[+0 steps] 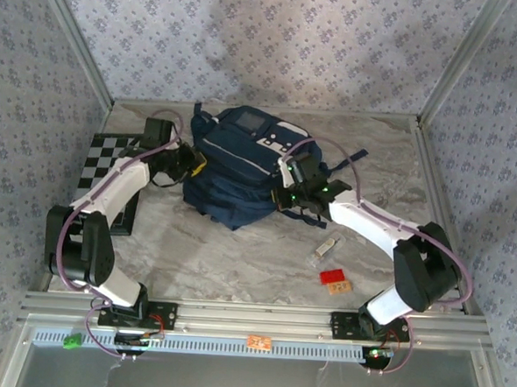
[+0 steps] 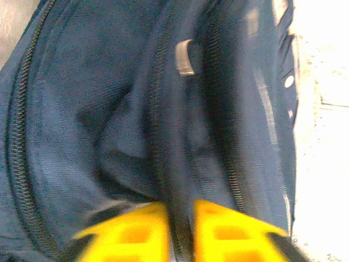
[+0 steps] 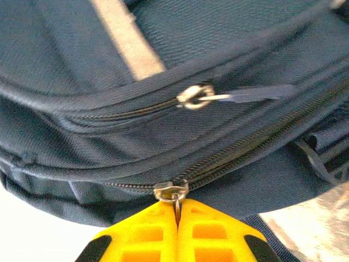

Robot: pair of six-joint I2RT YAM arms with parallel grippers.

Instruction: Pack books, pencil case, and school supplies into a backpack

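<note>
The navy backpack (image 1: 238,162) lies in the middle of the table. My left gripper (image 1: 194,164) is at its left side; in the left wrist view (image 2: 181,208) its yellow jaws stand a little apart, with a dark zipper fold of the backpack (image 2: 98,109) running into the gap. My right gripper (image 1: 292,185) is at the bag's right side. In the right wrist view (image 3: 177,203) it is shut on the metal pull of the lower zipper slider (image 3: 171,191) of the backpack (image 3: 229,33). A small clear oblong school supply (image 1: 325,248) lies on the table. Books and pencil case are out of view.
A black-and-white checkered board (image 1: 107,158) lies left of the bag, partly under the left arm. A red brick (image 1: 331,275) and a small orange piece (image 1: 340,288) sit near the clear item. A second zipper pull (image 3: 196,97) sits higher on the bag.
</note>
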